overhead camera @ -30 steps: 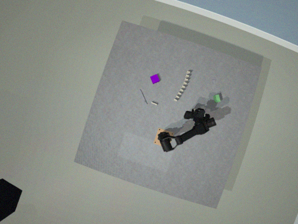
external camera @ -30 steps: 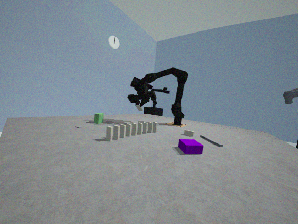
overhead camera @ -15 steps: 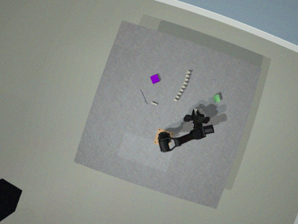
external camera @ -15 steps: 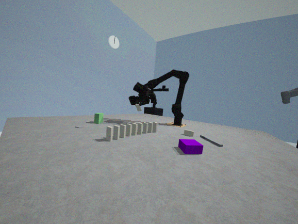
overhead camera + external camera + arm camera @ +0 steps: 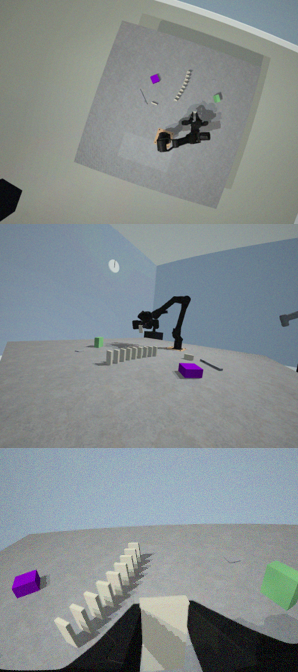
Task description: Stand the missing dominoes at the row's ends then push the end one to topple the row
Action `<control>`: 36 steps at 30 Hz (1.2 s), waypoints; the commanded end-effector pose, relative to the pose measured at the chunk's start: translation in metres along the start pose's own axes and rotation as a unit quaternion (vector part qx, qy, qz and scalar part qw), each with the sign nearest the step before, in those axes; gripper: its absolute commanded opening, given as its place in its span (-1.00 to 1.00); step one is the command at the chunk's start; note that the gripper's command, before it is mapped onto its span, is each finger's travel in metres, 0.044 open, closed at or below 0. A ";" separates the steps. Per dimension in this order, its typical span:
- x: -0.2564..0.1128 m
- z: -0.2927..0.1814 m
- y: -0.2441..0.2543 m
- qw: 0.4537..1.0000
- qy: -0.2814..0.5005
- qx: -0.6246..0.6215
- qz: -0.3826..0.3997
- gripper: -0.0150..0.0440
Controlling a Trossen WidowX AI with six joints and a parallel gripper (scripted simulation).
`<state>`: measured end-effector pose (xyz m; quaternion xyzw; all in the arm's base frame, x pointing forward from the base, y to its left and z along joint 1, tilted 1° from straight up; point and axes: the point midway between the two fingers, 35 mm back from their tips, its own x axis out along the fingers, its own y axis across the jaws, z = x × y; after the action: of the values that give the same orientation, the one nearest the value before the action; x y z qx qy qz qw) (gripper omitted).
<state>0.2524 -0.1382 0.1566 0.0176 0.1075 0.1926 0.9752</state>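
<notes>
My gripper (image 5: 195,114) (image 5: 163,609) is shut on a cream domino (image 5: 195,112) (image 5: 141,329) (image 5: 164,635). It holds the domino well above the table, to the side of the row's near end, and points roughly level across the table. A slightly curved row of several cream dominoes (image 5: 183,87) (image 5: 128,354) (image 5: 105,593) stands upright, evenly spaced, apart from the gripper. Another cream domino (image 5: 154,103) (image 5: 188,357) lies on its side, away from the row and nearer the purple block; it is outside the wrist view.
A purple block (image 5: 154,78) (image 5: 190,370) (image 5: 26,584) lies on one side of the row, a green block (image 5: 217,98) (image 5: 98,342) (image 5: 280,585) on the other. A thin grey bar (image 5: 144,96) (image 5: 211,365) lies by the loose domino. A small flat piece (image 5: 79,351) lies beyond the row.
</notes>
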 end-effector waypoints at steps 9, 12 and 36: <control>-0.020 0.002 0.021 0.995 -0.090 -0.045 0.017 -0.13; -0.022 0.002 0.024 0.993 -0.101 -0.052 0.020 -0.13; -0.019 -0.004 0.022 0.994 -0.099 -0.047 0.023 -0.13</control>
<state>0.2243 -0.1251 0.1631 -0.0103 0.0003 0.2146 0.9766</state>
